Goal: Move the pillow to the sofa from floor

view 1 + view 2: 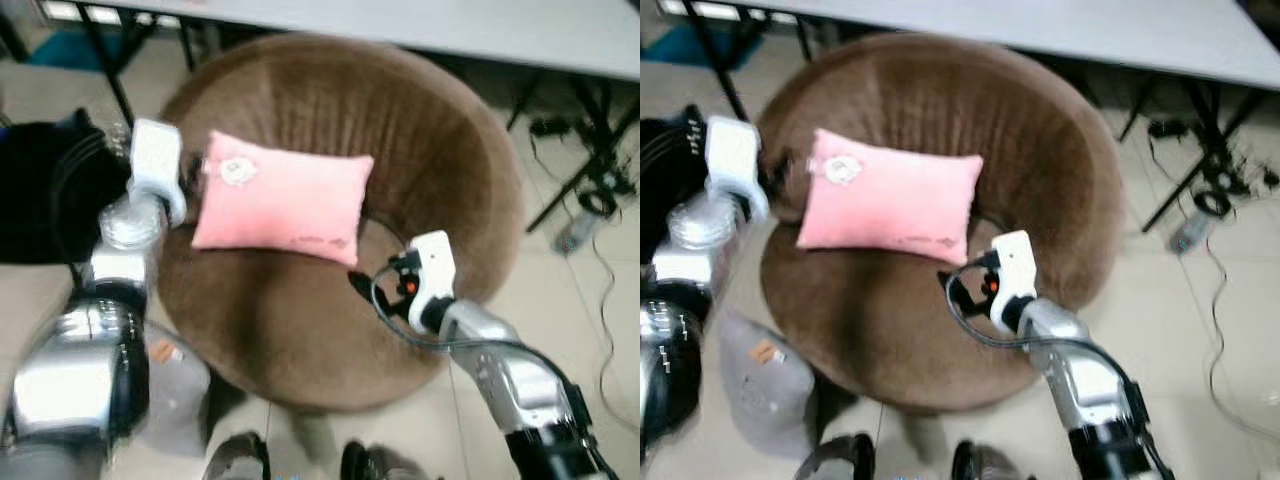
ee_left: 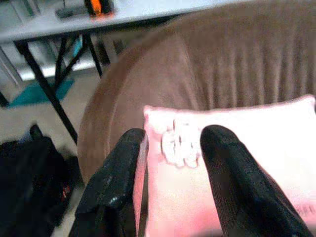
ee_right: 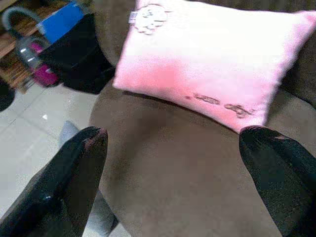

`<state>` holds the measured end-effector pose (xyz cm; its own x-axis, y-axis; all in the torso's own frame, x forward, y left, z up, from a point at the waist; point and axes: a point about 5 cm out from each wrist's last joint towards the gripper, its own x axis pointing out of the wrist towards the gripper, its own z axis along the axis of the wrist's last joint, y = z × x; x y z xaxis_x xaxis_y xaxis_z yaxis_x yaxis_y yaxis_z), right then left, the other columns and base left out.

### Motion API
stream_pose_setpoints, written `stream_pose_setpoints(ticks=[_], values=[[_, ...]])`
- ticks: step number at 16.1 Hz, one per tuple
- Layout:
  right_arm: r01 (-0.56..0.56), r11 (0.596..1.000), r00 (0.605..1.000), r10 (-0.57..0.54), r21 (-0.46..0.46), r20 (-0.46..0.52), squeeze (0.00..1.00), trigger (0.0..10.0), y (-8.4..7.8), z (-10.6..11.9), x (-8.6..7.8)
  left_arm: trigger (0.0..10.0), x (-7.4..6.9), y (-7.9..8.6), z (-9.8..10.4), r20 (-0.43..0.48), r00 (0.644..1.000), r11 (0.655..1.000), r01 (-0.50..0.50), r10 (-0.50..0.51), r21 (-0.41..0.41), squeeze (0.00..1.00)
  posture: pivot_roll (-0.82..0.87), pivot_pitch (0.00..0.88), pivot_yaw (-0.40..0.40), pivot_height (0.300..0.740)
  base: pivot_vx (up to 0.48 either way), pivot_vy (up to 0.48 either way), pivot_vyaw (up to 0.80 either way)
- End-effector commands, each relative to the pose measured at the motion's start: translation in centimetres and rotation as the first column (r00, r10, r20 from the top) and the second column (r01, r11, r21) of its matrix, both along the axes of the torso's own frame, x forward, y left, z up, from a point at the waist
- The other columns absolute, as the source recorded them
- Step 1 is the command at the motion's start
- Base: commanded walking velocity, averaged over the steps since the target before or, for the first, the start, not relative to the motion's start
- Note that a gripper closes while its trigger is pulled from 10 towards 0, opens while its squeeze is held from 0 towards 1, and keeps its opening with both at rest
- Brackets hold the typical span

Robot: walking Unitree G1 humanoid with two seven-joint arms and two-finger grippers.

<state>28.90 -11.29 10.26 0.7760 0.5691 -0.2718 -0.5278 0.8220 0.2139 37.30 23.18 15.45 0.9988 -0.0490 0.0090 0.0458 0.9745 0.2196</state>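
A pink pillow (image 1: 280, 197) with a small white emblem lies on the seat of the round brown sofa (image 1: 330, 330), leaning toward its backrest. My left gripper (image 2: 173, 136) is at the pillow's left end, open, with the emblem corner showing between its two black fingers (image 2: 116, 173). My right gripper (image 3: 176, 136) is open wide just above the sofa seat, a little short of the pillow's lower right corner (image 3: 247, 121). Nothing sits between its fingers. In the eye views its white wrist (image 1: 430, 265) hovers over the seat's right front.
A grey table (image 1: 500, 25) with black legs stands behind the sofa. A black bag (image 1: 40, 190) lies on the floor at the left. A grey cushion-like thing (image 1: 765, 385) sits by the sofa's front left. Cables (image 1: 590, 210) trail over the tiles at the right.
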Motion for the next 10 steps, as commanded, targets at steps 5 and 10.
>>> stream_pose_setpoints(ticks=[5,10], values=[[-0.155,0.988,0.987,0.154,-0.024,-0.034,0.00,10.0,0.2,-0.8,-0.8,10.0,-5.9,-6.3,-5.1,-0.022,0.998,0.984,0.046,-0.050,-0.172,0.00,0.10,0.061,-0.140,0.740,0.000,0.000,0.00],[-0.113,0.993,0.994,0.113,-0.020,-0.002,0.00,10.0,-0.5,-0.8,-0.3,10.0,-7.2,-7.7,-3.5,0.009,0.995,0.986,0.102,-0.102,-0.132,0.00,0.08,0.066,-0.140,0.740,0.000,0.000,0.00]])
